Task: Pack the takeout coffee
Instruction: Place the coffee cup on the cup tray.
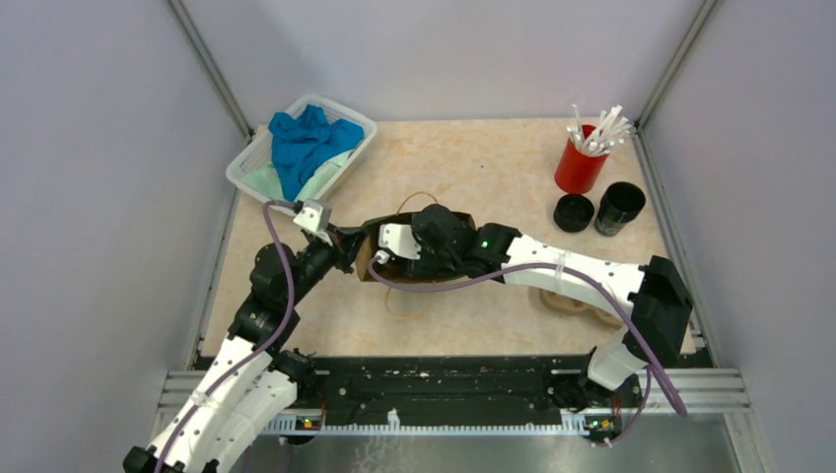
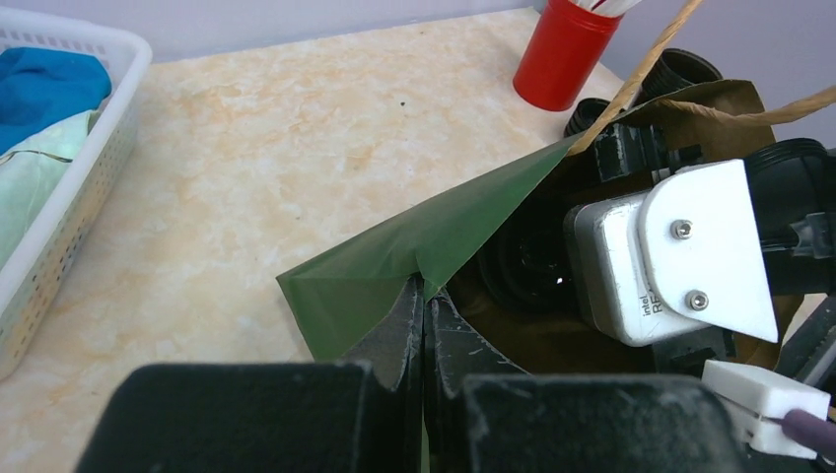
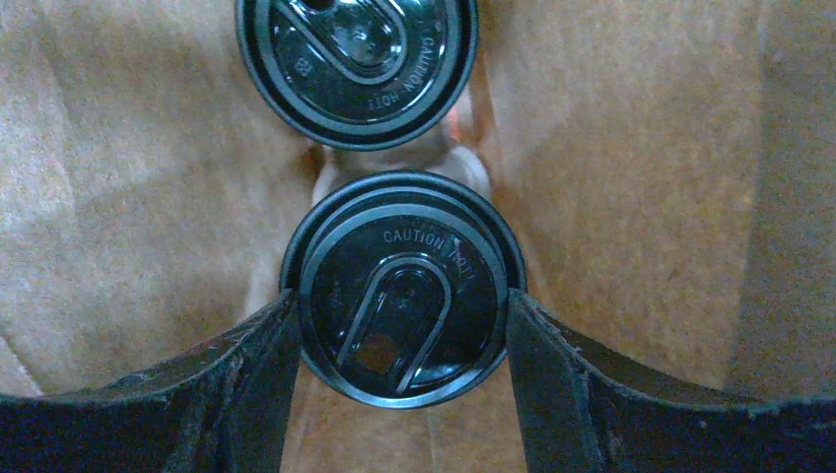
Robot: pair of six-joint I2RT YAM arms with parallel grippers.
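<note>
The left claw (image 2: 424,296) is pinching the rim of the paper bag (image 2: 444,232) with its jaws fully together, at the middle of the desk (image 1: 473,158). It is drawing that wall outward, apparently to hold the mouth wide so the other arm has room inside. The right claw (image 3: 402,330) is reaching down into the bag. It is standing fairly wide, its fingers (image 3: 246,365) pressing either side of the lid of a black takeout coffee cup (image 3: 402,281) and gripping it upright at the centre of the right wrist view. A second lidded cup (image 3: 357,59) is sitting just beyond it at the top of that view, close but apart. The held cup is seemingly being placed beside it. At the upper right of the overhead view, the left black cup (image 1: 574,212) and the right black cup (image 1: 619,207) are standing unpacked beside the red cup of white sticks (image 1: 580,168).
</note>
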